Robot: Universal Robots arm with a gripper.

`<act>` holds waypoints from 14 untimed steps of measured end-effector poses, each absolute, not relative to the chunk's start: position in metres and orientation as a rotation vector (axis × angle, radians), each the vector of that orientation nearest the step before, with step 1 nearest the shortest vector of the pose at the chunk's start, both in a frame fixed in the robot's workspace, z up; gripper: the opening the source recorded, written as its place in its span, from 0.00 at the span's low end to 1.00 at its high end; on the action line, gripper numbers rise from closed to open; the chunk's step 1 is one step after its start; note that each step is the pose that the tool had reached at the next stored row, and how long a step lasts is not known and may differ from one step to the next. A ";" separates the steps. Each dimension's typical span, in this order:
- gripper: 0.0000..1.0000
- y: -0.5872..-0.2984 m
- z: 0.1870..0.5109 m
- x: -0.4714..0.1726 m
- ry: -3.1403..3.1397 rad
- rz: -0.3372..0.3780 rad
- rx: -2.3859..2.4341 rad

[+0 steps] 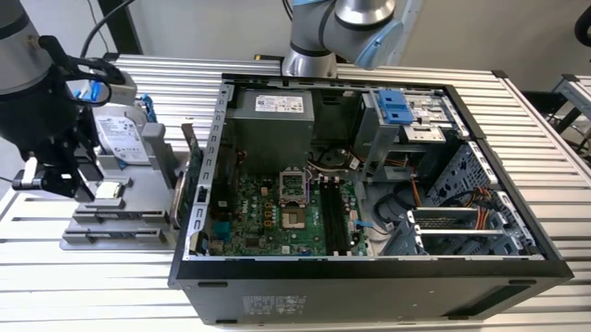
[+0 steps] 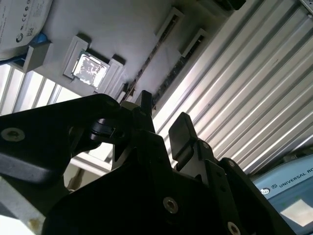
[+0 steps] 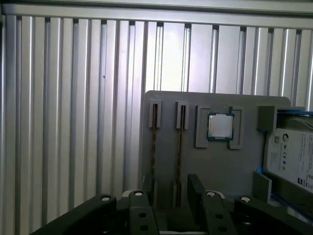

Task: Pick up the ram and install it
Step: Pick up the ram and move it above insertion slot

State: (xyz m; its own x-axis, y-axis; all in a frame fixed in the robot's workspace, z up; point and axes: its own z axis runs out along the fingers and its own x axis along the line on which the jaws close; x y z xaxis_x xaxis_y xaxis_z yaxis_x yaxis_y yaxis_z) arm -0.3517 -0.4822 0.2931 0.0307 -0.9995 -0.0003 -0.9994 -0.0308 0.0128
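Tool (image 3: 171, 190) fingers apart, above ram (image 3: 179, 147), in grey holder (image 3: 215, 166)

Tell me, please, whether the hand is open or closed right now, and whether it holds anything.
Hand: open, holding nothing, over the ram sticks in the grey holder.

Blk claw (image 2: 163, 115) w/ screws (image 2: 169, 204); silver arm (image 1: 358, 14), blue caps (image 1: 383, 39).
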 end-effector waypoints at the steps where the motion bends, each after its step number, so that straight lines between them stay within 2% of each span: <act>1: 1.00 -0.482 0.292 -0.352 -2.181 -0.014 2.249; 14: 1.00 -0.482 0.281 -0.352 -2.181 -0.014 2.249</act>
